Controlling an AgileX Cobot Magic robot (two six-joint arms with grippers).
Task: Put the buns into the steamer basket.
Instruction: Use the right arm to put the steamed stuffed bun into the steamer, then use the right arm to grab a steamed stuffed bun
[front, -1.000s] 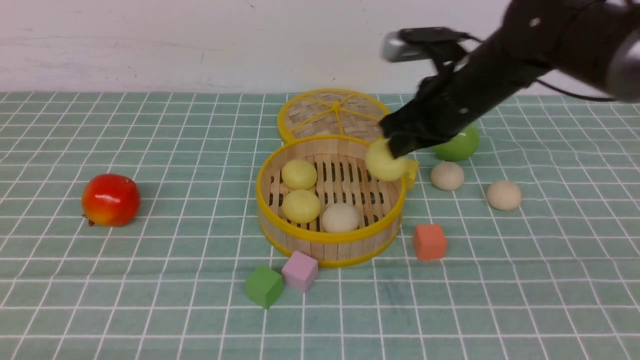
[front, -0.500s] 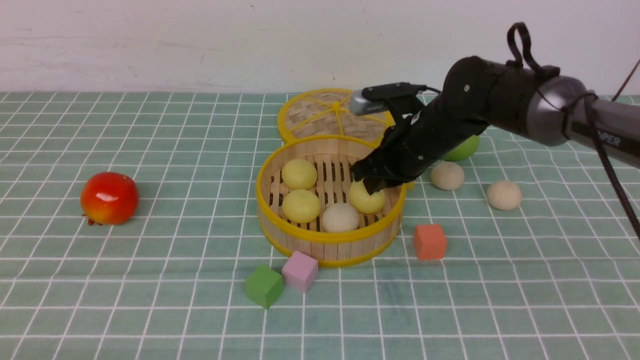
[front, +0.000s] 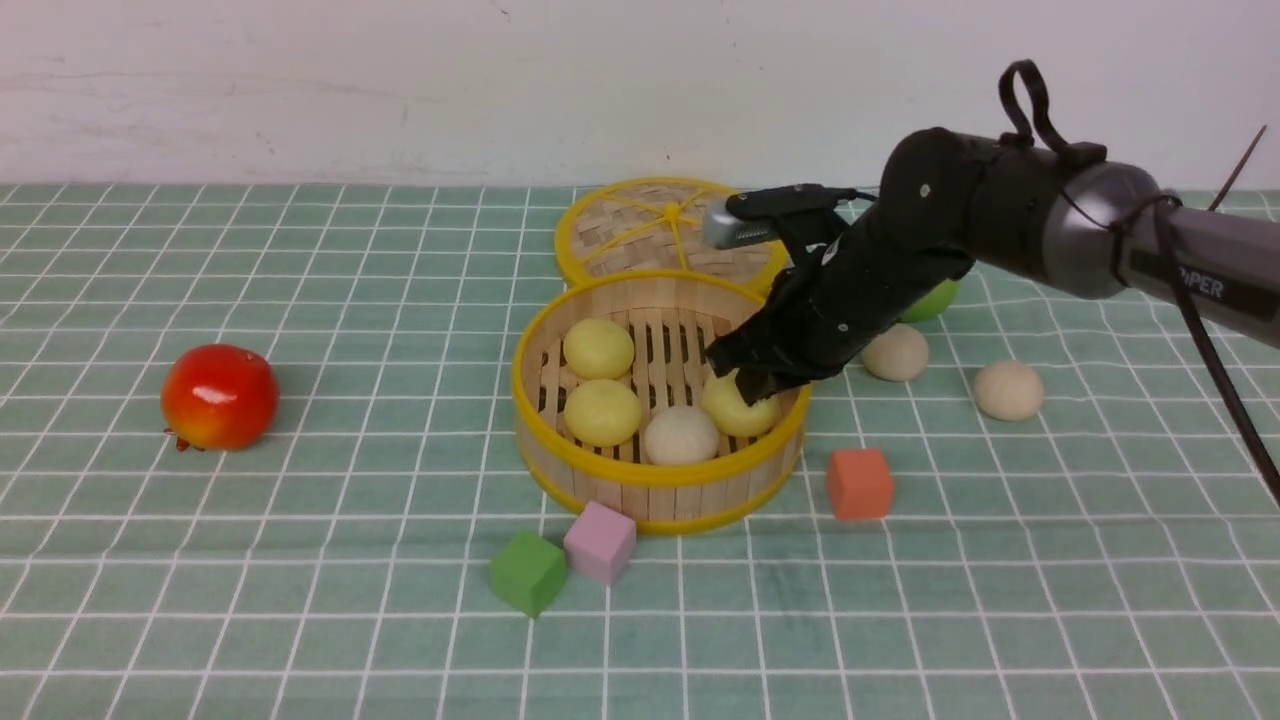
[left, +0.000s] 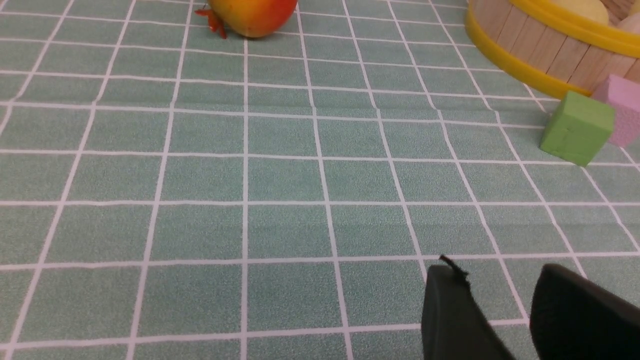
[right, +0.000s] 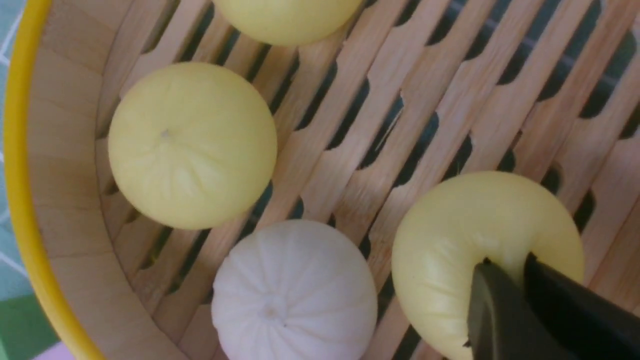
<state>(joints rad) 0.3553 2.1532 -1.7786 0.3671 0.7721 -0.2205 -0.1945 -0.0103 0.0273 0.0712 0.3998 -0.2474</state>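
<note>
**Front view.** Steamer basket (front: 655, 480) sits mid-cloth and is the landmark for everything below. Four buns lie on its slatted floor:
- far yellow bun (front: 598, 347) at the far-left of the floor
- near yellow bun (front: 601, 411) just in front of it
- white bun (front: 680, 435) against the near wall
- pinched yellow bun (front: 738, 408) beside the white one, toward the basket's right wall

Two beige buns lie on the cloth right of the basket, the closer one (front: 895, 352) near it and the farther one (front: 1008, 389) well apart.

Right gripper (front: 745, 378) reaches down over the basket's right rim, its tips on the pinched yellow bun.

Woven lid (front: 665, 228) lies flat behind the basket, touching it. Green apple (front: 930, 298) is right of the lid, mostly hidden by the arm. Red apple (front: 220, 397) is well to the basket's left. Orange cube (front: 859, 483) is just right of the basket. Pink cube (front: 599, 541) touches its front wall, and green cube (front: 527, 572) sits against the pink cube.

**Left wrist view.** Left gripper (left: 495, 280) hangs over bare tablecloth (left: 250, 175), well away from the basket wall (left: 540, 50). Its jaws are parted and nothing is between them.

**Right wrist view.** The right gripper's fingers (right: 565, 310) are drawn narrow, nipping the crown of the pinched yellow bun (right: 480, 235). The skin puckers at the tips. That bun rests on the slats, close by the white bun (right: 295, 295).
</note>
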